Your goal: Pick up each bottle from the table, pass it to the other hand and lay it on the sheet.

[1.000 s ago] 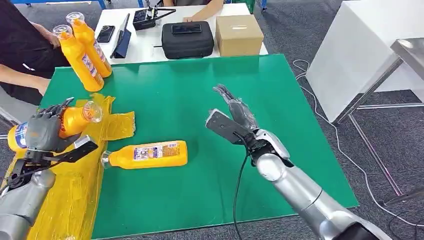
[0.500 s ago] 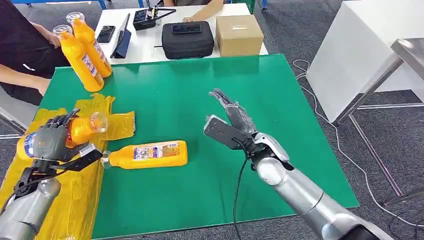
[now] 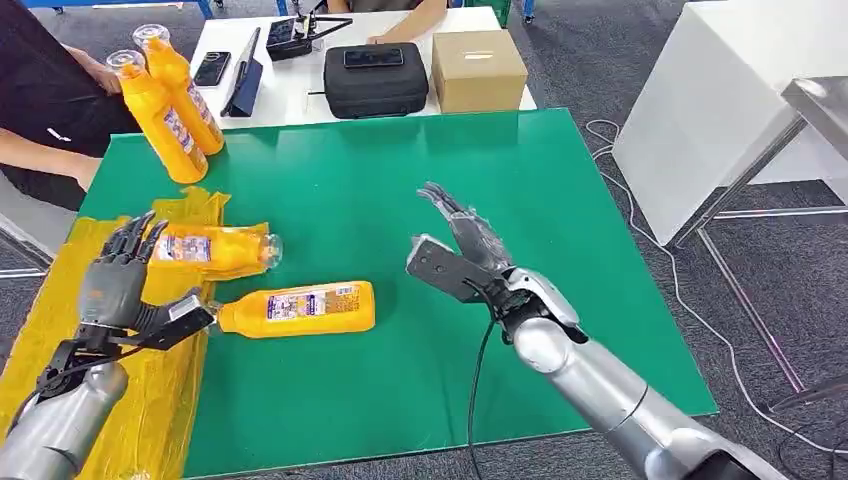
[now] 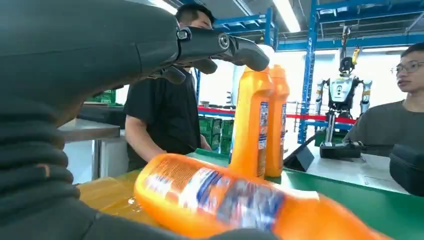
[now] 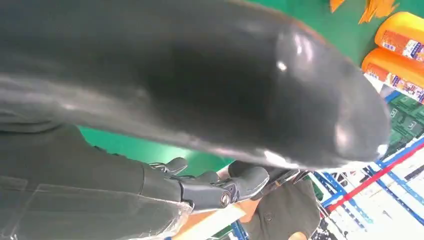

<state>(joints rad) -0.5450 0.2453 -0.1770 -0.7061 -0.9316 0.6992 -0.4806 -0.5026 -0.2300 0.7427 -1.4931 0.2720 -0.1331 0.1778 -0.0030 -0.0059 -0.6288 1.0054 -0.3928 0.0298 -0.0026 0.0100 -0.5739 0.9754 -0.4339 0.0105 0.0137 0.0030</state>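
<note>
An orange bottle [image 3: 212,249] lies on its side on the yellow sheet [image 3: 150,400], cap end toward the green mat; it is blurred in the left wrist view [image 4: 210,197]. My left hand [image 3: 120,285] hovers just beside it with fingers spread, holding nothing. A second orange bottle [image 3: 298,309] lies on the green mat at the sheet's edge. Two more orange bottles [image 3: 165,105] stand upright at the mat's far left corner [image 4: 262,122]. My right hand [image 3: 462,250] is open above the middle of the mat, fingers extended.
The green mat [image 3: 400,180] covers the table. Behind it a white table carries a black case [image 3: 375,78], a cardboard box [image 3: 477,68] and a phone [image 3: 211,68]. A person's arm [image 3: 45,150] rests at the far left. A white cabinet [image 3: 720,90] stands to the right.
My left hand let go of the bottle it held over the yellow sheet, its fingers now spread. The right hand has barely moved.
</note>
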